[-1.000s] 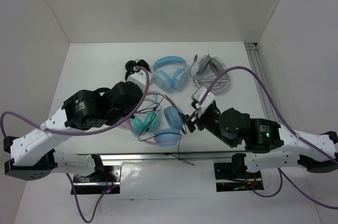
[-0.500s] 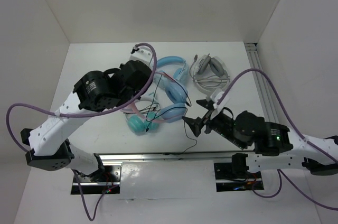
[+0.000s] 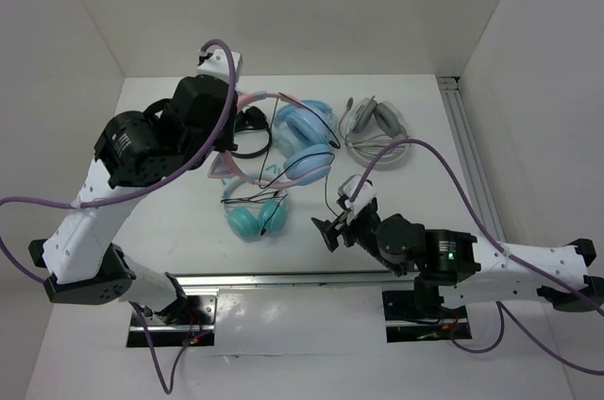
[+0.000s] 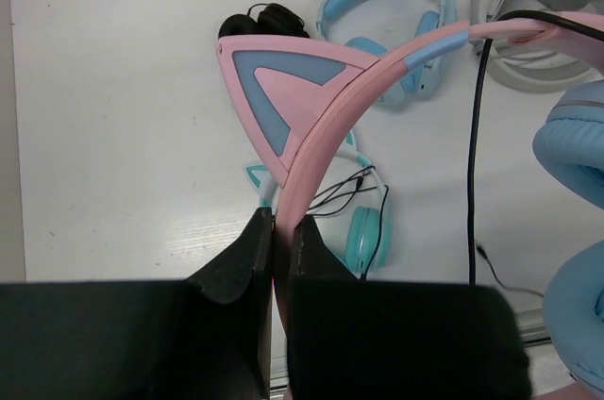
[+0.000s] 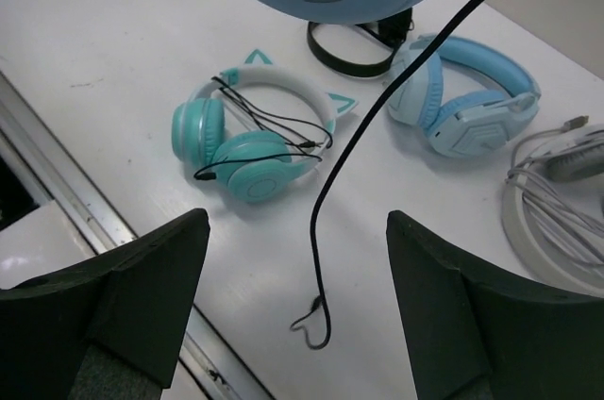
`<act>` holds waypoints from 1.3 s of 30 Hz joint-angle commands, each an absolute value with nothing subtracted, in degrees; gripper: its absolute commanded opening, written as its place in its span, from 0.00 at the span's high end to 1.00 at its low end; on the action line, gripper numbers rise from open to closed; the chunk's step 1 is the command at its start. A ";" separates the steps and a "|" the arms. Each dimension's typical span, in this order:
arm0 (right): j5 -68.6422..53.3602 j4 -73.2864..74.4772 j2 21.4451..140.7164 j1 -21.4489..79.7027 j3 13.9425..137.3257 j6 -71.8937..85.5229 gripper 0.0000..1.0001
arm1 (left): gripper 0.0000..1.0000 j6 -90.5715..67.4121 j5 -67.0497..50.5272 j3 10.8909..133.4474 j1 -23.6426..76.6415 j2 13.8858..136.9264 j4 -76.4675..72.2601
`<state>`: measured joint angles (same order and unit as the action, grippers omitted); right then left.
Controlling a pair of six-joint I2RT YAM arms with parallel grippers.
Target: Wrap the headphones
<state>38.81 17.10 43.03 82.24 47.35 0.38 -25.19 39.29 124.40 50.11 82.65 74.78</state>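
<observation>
The headphones (image 4: 311,126) hang in the air: pink cat-ear headband, light blue ear cups (image 3: 310,162). My left gripper (image 4: 281,223) is shut on the headband just below one pink ear. Their thin black cable (image 5: 326,188) drops from the cup to the table, and its plug end (image 5: 316,320) lies curled there. My right gripper (image 5: 297,221) is in the air over the table's middle front, open wide, with nothing touching its fingers. In the right wrist view the cable runs down between the fingers, farther off. One ear cup fills the top of that view.
A teal cat-ear pair (image 3: 255,216) with a pale headband lies below the lifted headphones. An all-light-blue pair (image 3: 304,122), a small black headset (image 3: 250,122) and a grey headset with coiled cable (image 3: 376,131) lie at the back. A metal rail (image 3: 283,277) edges the table front.
My left arm has raised the headphones off the table and carried them back and left. The right gripper has drawn away from the ear cup, opened wider, and the cable now hangs free.
</observation>
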 commanded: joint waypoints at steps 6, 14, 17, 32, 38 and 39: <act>44.48 6.15 46.67 77.63 42.28 1.05 0.17 | 1.00 -24.79 36.92 126.12 48.69 80.42 67.94; 30.95 1.23 48.34 66.54 39.11 2.12 0.32 | 1.00 -24.79 34.10 124.98 46.32 78.58 66.19; 25.43 -1.05 48.34 62.59 39.11 1.49 0.34 | 1.00 -24.26 33.05 124.28 45.79 77.96 65.65; 20.55 -1.77 51.86 57.30 39.28 2.55 1.00 | 1.00 -22.68 29.27 119.36 40.44 75.15 62.84; 36.81 5.17 46.33 58.62 46.22 3.08 1.00 | 1.00 -17.59 24.27 110.58 39.81 71.73 58.72; 40.13 6.32 46.32 58.62 49.19 2.55 1.00 | 1.00 -16.27 22.87 107.35 39.81 70.50 58.10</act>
